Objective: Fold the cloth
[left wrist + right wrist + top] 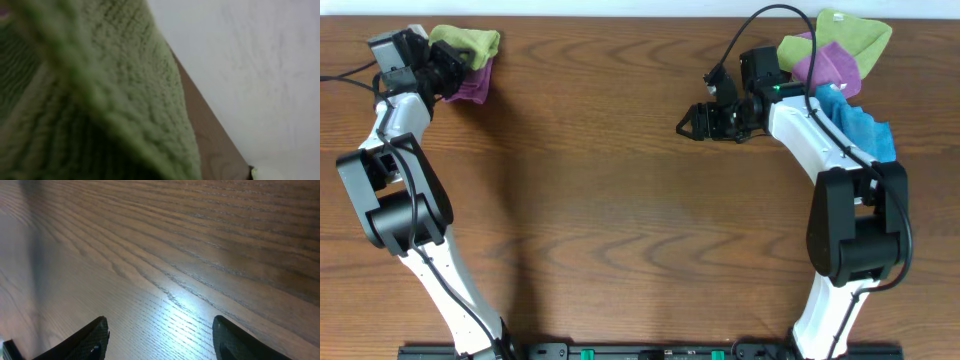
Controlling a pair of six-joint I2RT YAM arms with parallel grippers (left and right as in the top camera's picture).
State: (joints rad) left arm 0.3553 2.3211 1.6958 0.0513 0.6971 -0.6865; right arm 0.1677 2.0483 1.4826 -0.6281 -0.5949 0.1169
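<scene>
The lime-green cloth (470,42) lies bunched at the far left corner of the table, partly on a purple cloth (476,85). No white tag shows. My left gripper (448,68) is pressed against its left side. In the left wrist view the cloth (125,85) fills most of the frame, blurred and very close, and hides the fingers, so I cannot tell whether they are open or shut. My right gripper (695,124) is open and empty over bare wood at the right middle; its two black fingertips (160,327) stand wide apart just above the table.
A pile at the far right holds a similar green cloth (855,35), a purple cloth (825,65) and a bright blue cloth (860,125), right behind my right arm. The table's back edge (210,145) and a white wall (250,60) lie just past the left pile.
</scene>
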